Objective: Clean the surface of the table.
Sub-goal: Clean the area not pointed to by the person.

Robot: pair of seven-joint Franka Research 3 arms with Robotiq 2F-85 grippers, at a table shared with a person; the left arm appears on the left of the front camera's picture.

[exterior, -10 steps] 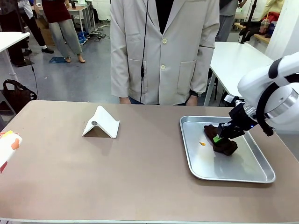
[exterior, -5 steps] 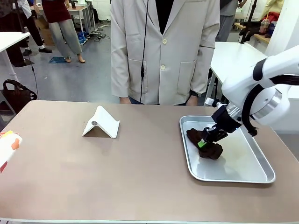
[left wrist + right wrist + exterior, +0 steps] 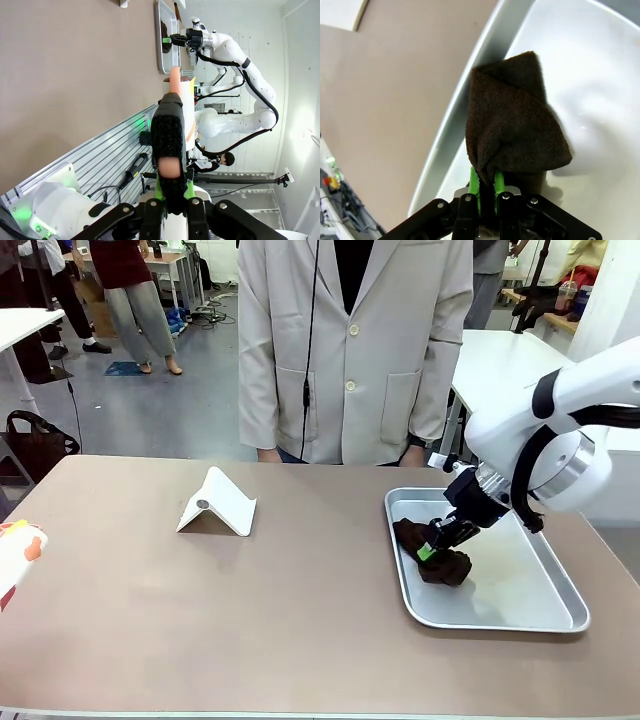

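The brownish table (image 3: pixel 250 610) stretches across the front view. On its right part lies a silver tray (image 3: pixel 500 623). My right gripper (image 3: pixel 432 545) is shut on a dark brown cloth (image 3: pixel 440 565) and presses it onto the tray floor near the tray's left rim. The right wrist view has the cloth (image 3: pixel 515 125) bunched between the green pads of the right gripper (image 3: pixel 486 182), beside the tray rim (image 3: pixel 470 100). My left gripper (image 3: pixel 170 185) is shut on a dark, fuzzy object (image 3: pixel 176 87), which it holds well above table height.
A white folded stand (image 3: pixel 217 503) sits on the table left of centre. A person in a pale coat (image 3: pixel 350 350) stands at the far edge, hands low. White tables stand behind to the left and right.
My right gripper has dragged the cloth leftwards across the tray, from its middle to its left rim. The small orange speck on the tray floor no longer shows.
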